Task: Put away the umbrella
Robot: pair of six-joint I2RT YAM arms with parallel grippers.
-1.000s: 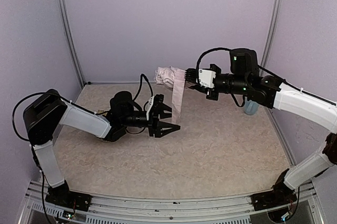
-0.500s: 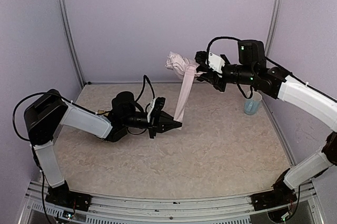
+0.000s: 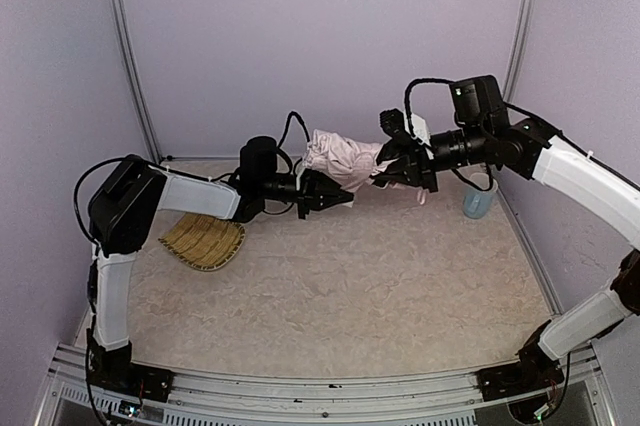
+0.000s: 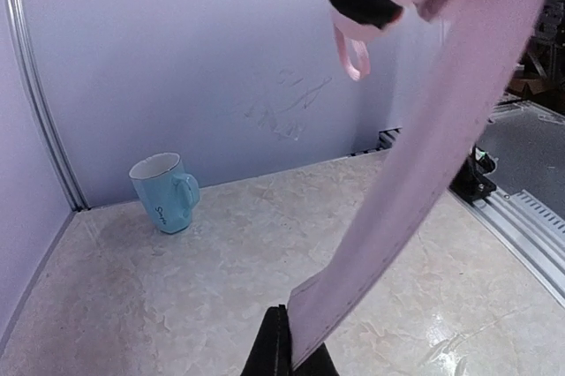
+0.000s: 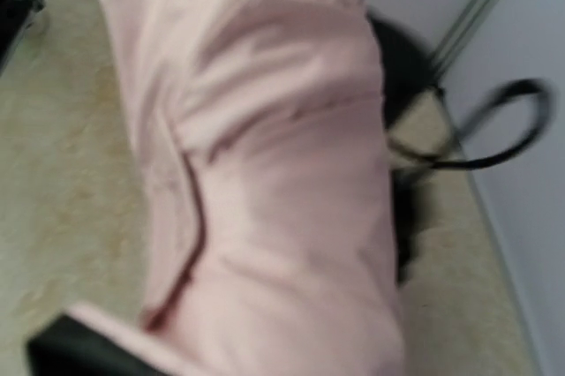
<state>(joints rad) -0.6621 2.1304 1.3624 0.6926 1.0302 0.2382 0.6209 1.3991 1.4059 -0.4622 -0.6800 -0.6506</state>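
The pale pink compact fabric umbrella (image 3: 340, 158) hangs in the air above the back of the beige mottled desk (image 3: 380, 286), bunched up between the two arms. The right pincer (image 3: 392, 168) is clamped around its bundled fabric from the right. The left pincer (image 3: 338, 200) is closed tight on the end of the flat pink strap (image 4: 415, 191), which runs taut up to the bundle. A yellow woven tray (image 3: 203, 239) lies on the desk's left side, and a light blue ceramic mug (image 3: 478, 202) stands upright at the far right.
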